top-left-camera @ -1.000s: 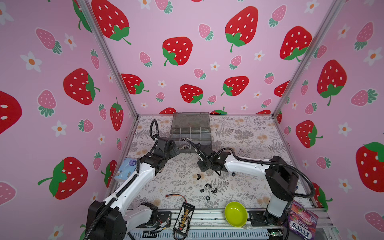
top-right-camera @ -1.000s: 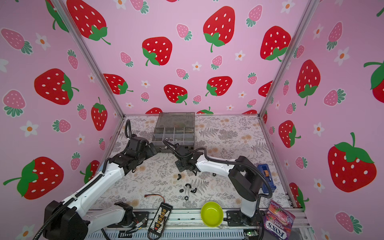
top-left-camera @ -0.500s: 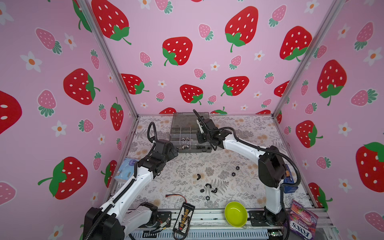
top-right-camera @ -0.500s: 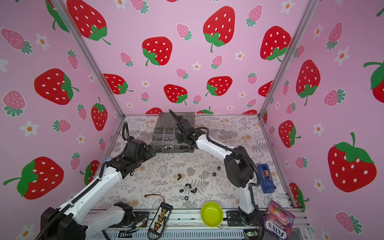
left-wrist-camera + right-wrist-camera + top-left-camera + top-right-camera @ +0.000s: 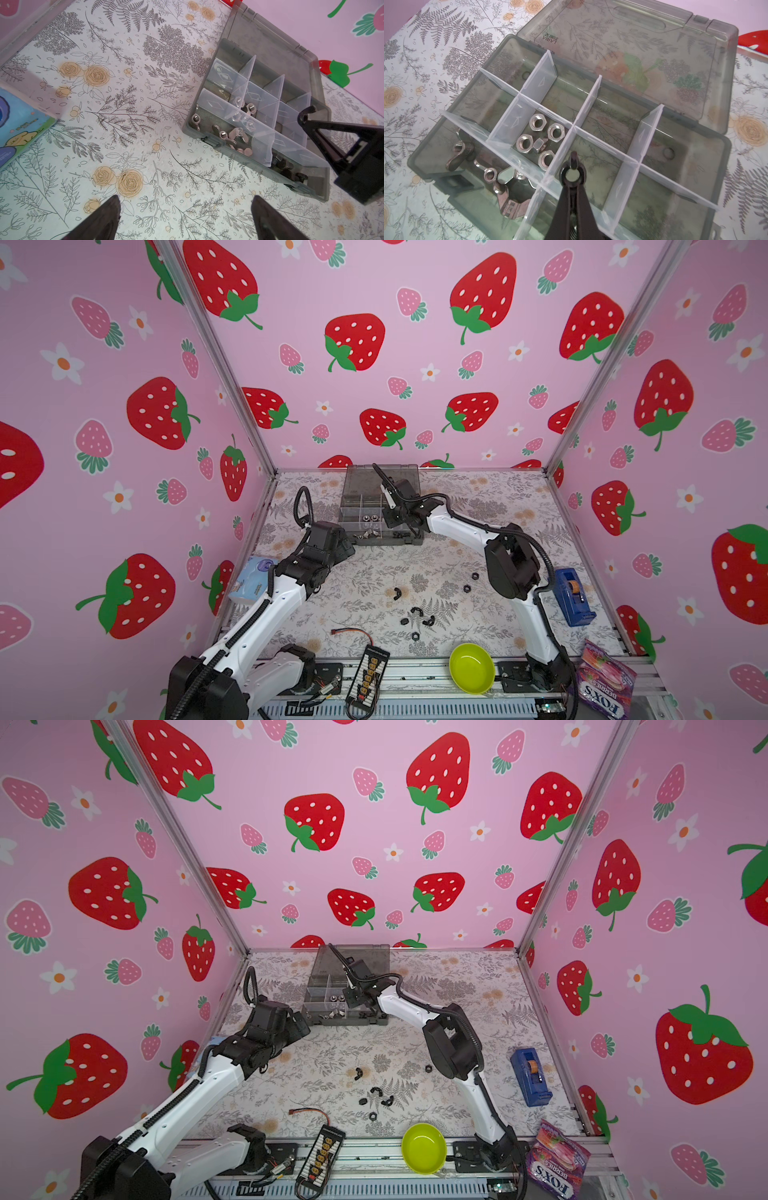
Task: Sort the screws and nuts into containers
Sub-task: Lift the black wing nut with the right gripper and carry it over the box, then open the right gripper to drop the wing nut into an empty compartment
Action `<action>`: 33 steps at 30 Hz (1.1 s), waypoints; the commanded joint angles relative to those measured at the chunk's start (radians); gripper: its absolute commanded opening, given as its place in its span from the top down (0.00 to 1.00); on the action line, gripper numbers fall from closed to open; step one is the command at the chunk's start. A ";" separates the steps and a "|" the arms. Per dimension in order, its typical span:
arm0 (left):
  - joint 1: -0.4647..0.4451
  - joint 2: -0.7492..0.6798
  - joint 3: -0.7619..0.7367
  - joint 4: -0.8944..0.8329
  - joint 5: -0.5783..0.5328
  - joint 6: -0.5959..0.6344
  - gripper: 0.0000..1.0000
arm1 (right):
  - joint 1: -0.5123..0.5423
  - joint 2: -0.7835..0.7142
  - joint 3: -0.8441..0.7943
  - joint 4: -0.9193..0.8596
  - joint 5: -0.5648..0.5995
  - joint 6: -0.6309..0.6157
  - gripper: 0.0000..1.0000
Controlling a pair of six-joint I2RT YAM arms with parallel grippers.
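so the right gripper [image 5: 572, 173] is up over the open organizer box [image 5: 386, 540], fingertips pressed together. it sits right above the clear divider between the compartment with the silver hex nuts [image 5: 542, 138] and the empty one next to it. a tiny dark bit pokes out past the tips, but i honestly can't tell if that's a held piece or just the finger itself. the silver wing nuts [image 5: 508, 187] are in the front corner compartment, and the left wrist view shows some black screws [image 5: 286, 168] in the front compartment beside those. the lid [image 5: 633, 41] lies flat open behind the box. the left gripper [image 5: 185, 218] has its jaws spread wide with nothing between them, hovering over the floral mat [image 5: 124, 124] just beside the box's front corner. in both top views a scatter of loose black pieces [image 5: 415, 614] lies on the mat, well apart from the box and closer to the lime-green bowl [image 5: 471, 668].
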State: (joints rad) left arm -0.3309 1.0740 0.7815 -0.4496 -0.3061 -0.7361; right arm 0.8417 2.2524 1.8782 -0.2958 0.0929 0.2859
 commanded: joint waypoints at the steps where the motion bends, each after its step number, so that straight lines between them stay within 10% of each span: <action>1: 0.006 -0.006 -0.002 -0.015 -0.023 -0.021 0.01 | -0.012 0.027 0.039 -0.016 -0.017 -0.025 1.00; 33: 0.001 -0.009 -0.020 -0.018 0.111 0.020 0.00 | -0.030 -0.005 0.046 -0.060 0.002 -0.008 0.65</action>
State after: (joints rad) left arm -0.3290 1.0740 0.7761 -0.4492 -0.2401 -0.7273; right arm 0.8150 2.3249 1.9446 -0.3367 0.0784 0.2703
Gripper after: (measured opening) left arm 0.999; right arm 0.337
